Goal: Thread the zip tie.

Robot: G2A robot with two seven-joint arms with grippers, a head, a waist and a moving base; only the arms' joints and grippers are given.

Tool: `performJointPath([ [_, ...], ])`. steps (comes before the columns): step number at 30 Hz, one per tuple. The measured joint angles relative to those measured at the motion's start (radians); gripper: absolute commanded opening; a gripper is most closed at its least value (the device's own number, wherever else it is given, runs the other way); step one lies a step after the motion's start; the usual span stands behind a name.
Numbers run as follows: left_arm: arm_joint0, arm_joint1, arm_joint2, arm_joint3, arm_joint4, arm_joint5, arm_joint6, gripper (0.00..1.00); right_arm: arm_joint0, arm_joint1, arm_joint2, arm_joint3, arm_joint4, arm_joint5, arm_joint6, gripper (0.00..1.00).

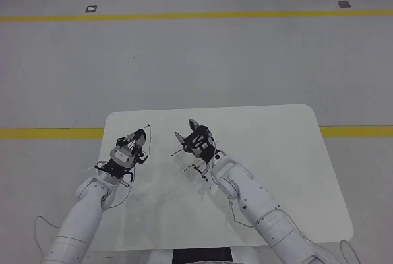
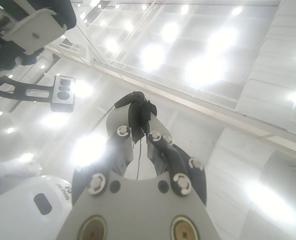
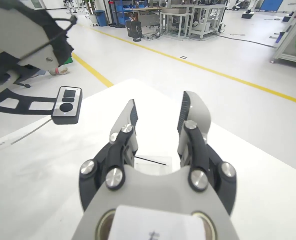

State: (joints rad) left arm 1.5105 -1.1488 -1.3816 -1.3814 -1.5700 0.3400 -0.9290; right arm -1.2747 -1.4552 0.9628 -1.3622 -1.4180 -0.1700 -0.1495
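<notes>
The zip tie [image 2: 131, 98] is held clamped between the closed fingers of the left gripper [image 1: 138, 140], above the left part of the worktop [image 1: 282, 152]. The right gripper [image 3: 159, 108] is positioned just right of it, with its fingers spread apart.

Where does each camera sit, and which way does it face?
Top view: above the arms, looking down at the white table; both arms show, with left gripper and right gripper.
Left wrist view: on the left wrist, facing up at the ceiling; left gripper shows, shut on the zip tie.
Right wrist view: on the right wrist, facing across the table towards the floor; right gripper shows, open.
Shared: each wrist view also shows the other arm's gripper.
</notes>
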Motion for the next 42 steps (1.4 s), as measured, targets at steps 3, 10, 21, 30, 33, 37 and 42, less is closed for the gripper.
performJointPath([
  [3,0.0,0.0,0.0,0.0,0.0,0.0,0.0,0.0,-0.046,0.014,0.057,-0.064,0.061,-0.046,0.001,1.0],
  [10,0.0,0.0,0.0,0.0,0.0,0.0,0.0,0.0,-0.084,0.029,0.112,-0.13,0.115,-0.123,0.021,1.0],
  [21,0.0,0.0,0.0,0.0,0.0,0.0,0.0,0.0,-0.137,0.043,0.203,-0.196,0.295,-0.172,-0.005,1.0],
  [30,0.0,0.0,0.0,0.0,0.0,0.0,0.0,0.0,-0.173,0.079,0.2,-0.308,0.485,-0.17,0.02,1.0],
  [33,0.005,-0.002,0.01,-0.027,0.0,0.0,-0.022,0.0,-0.173,0.079,0.201,-0.307,0.483,-0.17,0.02,1.0],
  [37,0.02,0.005,0.044,-0.053,0.0,0.0,-0.135,0.0,-0.173,0.079,0.201,-0.307,0.483,-0.17,0.02,1.0],
  [42,0.02,0.009,0.051,-0.053,0.0,0.0,-0.159,0.0,-0.173,0.079,0.201,-0.307,0.483,-0.17,0.02,1.0],
])
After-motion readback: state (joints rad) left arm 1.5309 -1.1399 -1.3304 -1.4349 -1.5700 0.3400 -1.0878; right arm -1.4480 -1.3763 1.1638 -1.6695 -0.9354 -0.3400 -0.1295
